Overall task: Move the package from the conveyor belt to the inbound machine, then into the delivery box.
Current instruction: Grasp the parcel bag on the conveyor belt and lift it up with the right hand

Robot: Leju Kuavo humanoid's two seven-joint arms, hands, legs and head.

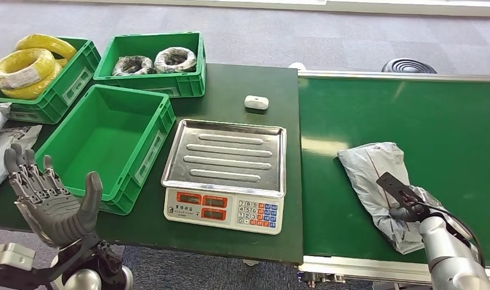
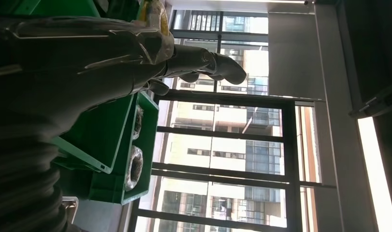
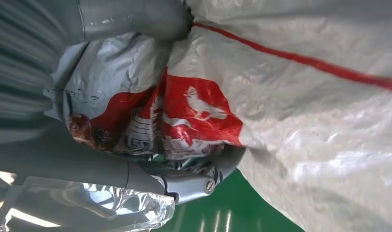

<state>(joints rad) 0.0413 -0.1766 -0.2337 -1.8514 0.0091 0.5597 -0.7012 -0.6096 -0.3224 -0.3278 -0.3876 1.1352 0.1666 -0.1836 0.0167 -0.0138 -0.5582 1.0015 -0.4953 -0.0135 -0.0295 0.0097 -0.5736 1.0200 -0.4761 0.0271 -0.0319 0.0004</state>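
The conveyor belt [image 1: 448,115] is deep green with a silver rim, and the package [image 1: 378,175] at four o'clock is pale grey plastic — in the right wrist view its skin [image 3: 300,111] shows a red line and a red-and-white printed patch. The scale [image 1: 225,175] at six o'clock has a ribbed steel tray and a cream front with orange displays and blue, red and white keys. At ten o'clock the crates [image 1: 109,142] are bright green — one holds yellow coils [image 1: 26,66]. The left hand [image 1: 55,202] is dark grey.
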